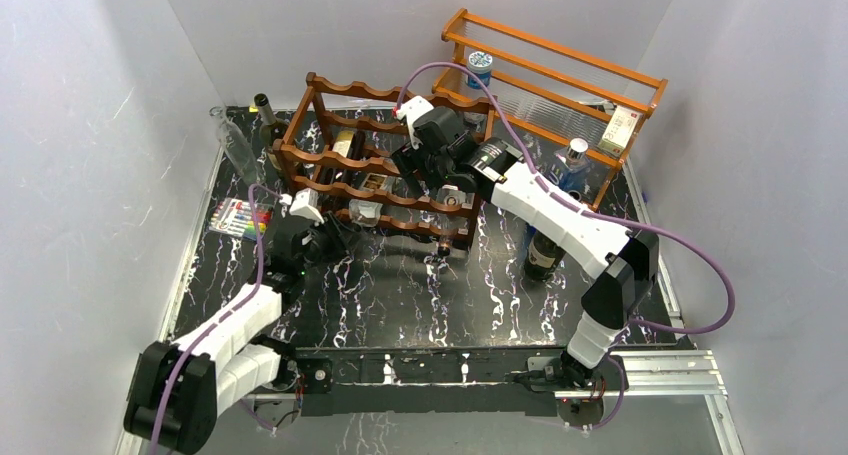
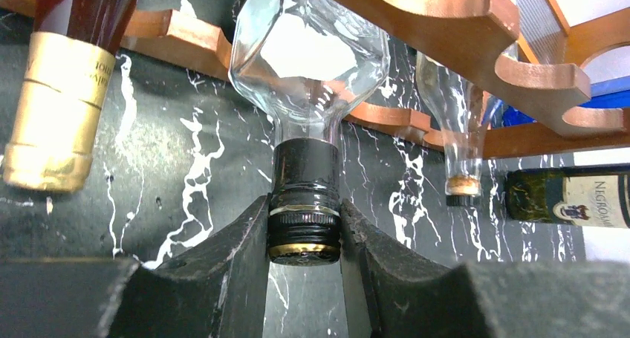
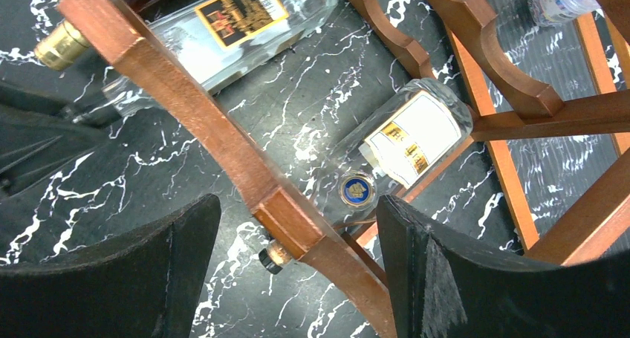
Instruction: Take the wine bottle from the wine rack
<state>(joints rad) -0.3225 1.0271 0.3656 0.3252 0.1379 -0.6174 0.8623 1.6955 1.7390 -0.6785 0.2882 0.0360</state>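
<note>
The wine rack (image 1: 385, 160), a dark reddish-brown lattice with wavy rails, stands mid-table with several bottles lying in it. My left gripper (image 1: 325, 237) is at its lower left front. In the left wrist view it (image 2: 304, 238) is shut on the black screw cap (image 2: 304, 226) of a clear glass bottle (image 2: 308, 56) that lies in a bottom slot, neck toward me. My right gripper (image 1: 420, 170) hovers over the top of the rack. In the right wrist view it (image 3: 297, 238) is open, its jaws either side of a wavy rail (image 3: 223, 137) without touching it.
A lighter orange shelf (image 1: 560, 75) stands at the back right. A dark bottle (image 1: 543, 255) and a blue bottle (image 1: 572, 170) stand right of the rack. A marker pack (image 1: 240, 218) lies and a tall glass (image 1: 235, 140) bottle stands at the left. An amber gold-foiled bottle (image 2: 59, 108) lies beside the gripped one.
</note>
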